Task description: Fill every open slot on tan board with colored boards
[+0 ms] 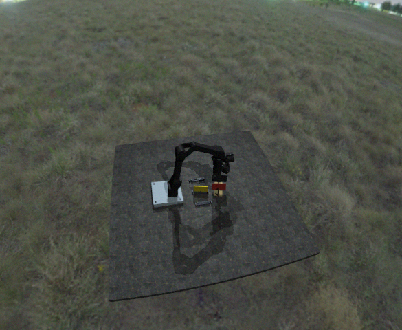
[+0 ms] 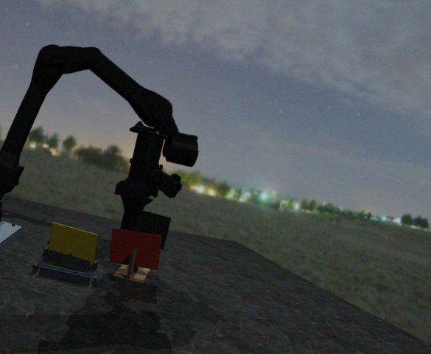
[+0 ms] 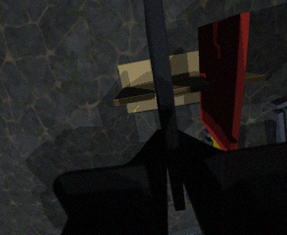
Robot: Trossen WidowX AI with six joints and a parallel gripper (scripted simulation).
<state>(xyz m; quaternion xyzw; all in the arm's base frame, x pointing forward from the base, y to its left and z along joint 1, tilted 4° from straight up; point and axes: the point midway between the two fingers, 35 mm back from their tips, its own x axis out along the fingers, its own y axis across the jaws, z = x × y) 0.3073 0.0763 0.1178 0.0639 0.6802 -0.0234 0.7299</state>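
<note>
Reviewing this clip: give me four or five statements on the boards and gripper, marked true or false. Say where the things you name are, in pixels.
1. The gripper (image 1: 219,174) (image 2: 130,225) (image 3: 166,134) is shut on a dark board (image 1: 222,178) (image 2: 159,224) (image 3: 159,64). True.
2. The yellow board (image 1: 201,188) (image 2: 74,242) (image 3: 215,143) sits on the tan board (image 1: 218,192) (image 2: 131,265) (image 3: 133,96). False: it stands in its holder.
3. The red board (image 1: 215,186) (image 2: 144,247) (image 3: 221,64) is crosswise to the tan board. True.
4. The dark board lies flat on the table. False: it is held upright, above the table.
</note>
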